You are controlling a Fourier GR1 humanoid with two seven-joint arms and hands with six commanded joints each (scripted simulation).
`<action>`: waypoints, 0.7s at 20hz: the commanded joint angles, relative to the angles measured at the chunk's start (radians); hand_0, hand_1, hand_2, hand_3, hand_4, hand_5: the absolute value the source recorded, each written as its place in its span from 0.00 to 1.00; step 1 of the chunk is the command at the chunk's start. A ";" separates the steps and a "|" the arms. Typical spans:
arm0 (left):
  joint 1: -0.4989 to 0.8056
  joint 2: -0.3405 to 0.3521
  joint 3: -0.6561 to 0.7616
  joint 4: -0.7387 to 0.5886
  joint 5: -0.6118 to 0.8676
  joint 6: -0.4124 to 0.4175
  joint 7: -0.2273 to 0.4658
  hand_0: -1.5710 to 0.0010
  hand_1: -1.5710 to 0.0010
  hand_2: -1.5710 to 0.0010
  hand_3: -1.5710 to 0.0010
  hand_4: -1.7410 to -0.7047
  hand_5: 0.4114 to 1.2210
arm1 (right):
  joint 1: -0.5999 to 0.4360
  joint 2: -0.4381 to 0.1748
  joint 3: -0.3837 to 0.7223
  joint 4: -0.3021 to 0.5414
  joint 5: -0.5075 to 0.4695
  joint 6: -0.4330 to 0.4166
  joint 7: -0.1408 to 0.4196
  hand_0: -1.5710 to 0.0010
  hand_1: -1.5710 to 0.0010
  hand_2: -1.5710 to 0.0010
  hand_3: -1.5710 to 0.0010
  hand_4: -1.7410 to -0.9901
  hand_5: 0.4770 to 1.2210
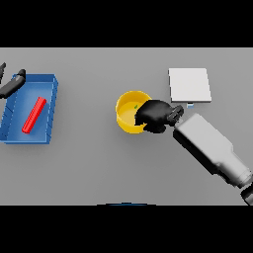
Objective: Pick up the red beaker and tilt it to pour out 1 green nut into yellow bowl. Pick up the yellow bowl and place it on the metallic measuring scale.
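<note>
Head view: my right hand (155, 114) curls over the right rim of the yellow bowl (129, 112), fingers clamped on it. 1 green nut (136, 106) sits inside. The scale (189, 85) lies just beside, up and to the right. The red beaker (34, 114) lies in the blue tray (48, 106) at far left, my left hand (12, 83) at its top corner, grip unclear.

yellow bowl (126, 114) upright, green nut (136, 106) inside | red beaker (33, 115) lying in tray

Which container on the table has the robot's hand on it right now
The yellow bowl: the right hand grips its rim. The blue bin sits untouched far left.
</note>
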 commanded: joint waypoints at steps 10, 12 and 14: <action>0.003 0.001 -0.006 -0.018 -0.003 0.005 0.009 1.00 1.00 1.00 1.00 0.99 0.34 | 0.004 -0.104 -0.128 -0.167 -0.047 0.069 0.099 0.00 0.00 0.05 0.26 0.00 1.00; 0.000 0.004 -0.003 -0.025 -0.002 0.014 0.016 1.00 1.00 1.00 1.00 0.98 0.34 | 0.006 -0.122 -0.141 -0.153 -0.038 0.049 0.084 0.01 0.00 0.03 0.26 0.00 1.00; 0.005 0.008 -0.007 -0.035 -0.007 0.019 0.014 1.00 1.00 1.00 1.00 0.98 0.35 | -0.014 -0.134 -0.157 -0.133 -0.027 0.035 0.092 0.00 0.00 0.04 0.26 0.00 1.00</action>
